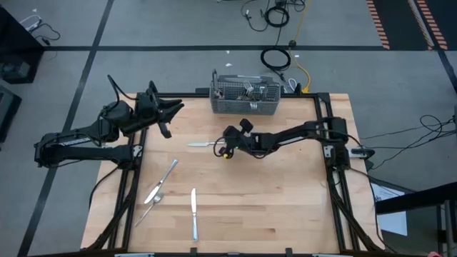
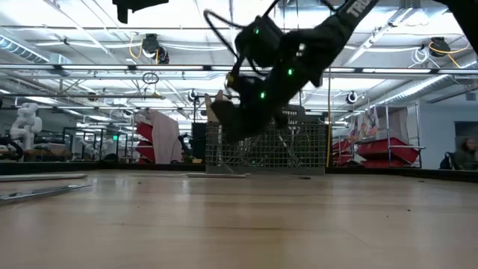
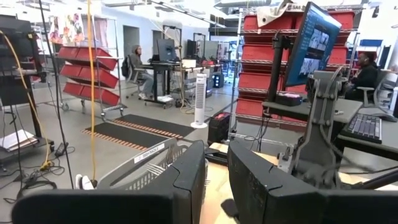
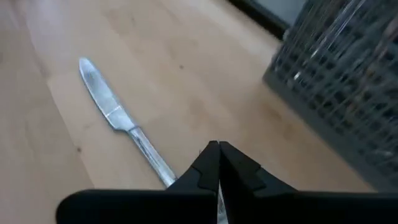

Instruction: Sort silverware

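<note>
A table knife (image 4: 115,112) lies flat on the wooden table (image 1: 271,200), blade toward the left edge; it also shows in the high view (image 1: 202,143) and the low view (image 2: 216,175). My right gripper (image 4: 218,146) is shut and hangs above the knife's handle end, which runs under the fingers; it shows raised off the table (image 2: 224,134). My left gripper (image 1: 173,113) waits high at the far left, open and empty (image 3: 216,186). Two more knives (image 1: 163,180) (image 1: 193,213) and a fork (image 1: 148,207) lie on the near left of the table.
The grey wire basket (image 1: 245,96) with several pieces of silverware stands at the far edge, just beyond my right gripper, and its mesh wall (image 4: 348,74) is close by. Bare wood stretches over the table's right and near-middle parts.
</note>
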`<state>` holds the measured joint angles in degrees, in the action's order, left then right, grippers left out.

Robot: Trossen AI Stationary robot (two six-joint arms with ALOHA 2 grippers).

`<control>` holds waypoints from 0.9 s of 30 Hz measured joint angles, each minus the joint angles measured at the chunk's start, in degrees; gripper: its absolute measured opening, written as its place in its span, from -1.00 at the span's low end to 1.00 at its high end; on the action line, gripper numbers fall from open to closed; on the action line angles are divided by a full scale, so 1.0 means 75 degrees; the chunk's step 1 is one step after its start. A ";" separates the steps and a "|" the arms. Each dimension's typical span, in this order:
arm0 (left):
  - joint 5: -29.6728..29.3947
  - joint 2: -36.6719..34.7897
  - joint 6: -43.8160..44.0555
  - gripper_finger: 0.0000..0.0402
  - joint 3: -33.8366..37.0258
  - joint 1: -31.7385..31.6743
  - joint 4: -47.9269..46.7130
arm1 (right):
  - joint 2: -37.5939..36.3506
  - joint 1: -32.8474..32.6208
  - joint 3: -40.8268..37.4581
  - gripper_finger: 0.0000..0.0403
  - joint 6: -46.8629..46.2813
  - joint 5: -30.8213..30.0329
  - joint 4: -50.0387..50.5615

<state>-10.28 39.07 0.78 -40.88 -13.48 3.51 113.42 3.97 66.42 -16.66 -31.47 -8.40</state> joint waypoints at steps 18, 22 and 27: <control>-0.0032 0.0003 -0.0021 -0.62 0.0000 0.0000 -0.0284 | 0.0139 0.0179 0.0060 -0.37 0.0649 0.1389 -0.0029; -0.0035 0.0003 -0.0006 -0.62 0.0000 0.0001 -0.0411 | 0.0260 0.0247 0.0060 -0.09 0.0512 0.1062 -0.0019; -0.0051 0.0000 -0.0020 -0.62 0.0000 0.0000 -0.0404 | 0.0398 0.0368 0.0064 0.05 0.0512 0.1021 -0.0133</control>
<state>-10.66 39.07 0.62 -40.88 -13.48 0.48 116.41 6.73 66.90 -12.82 -23.82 -9.40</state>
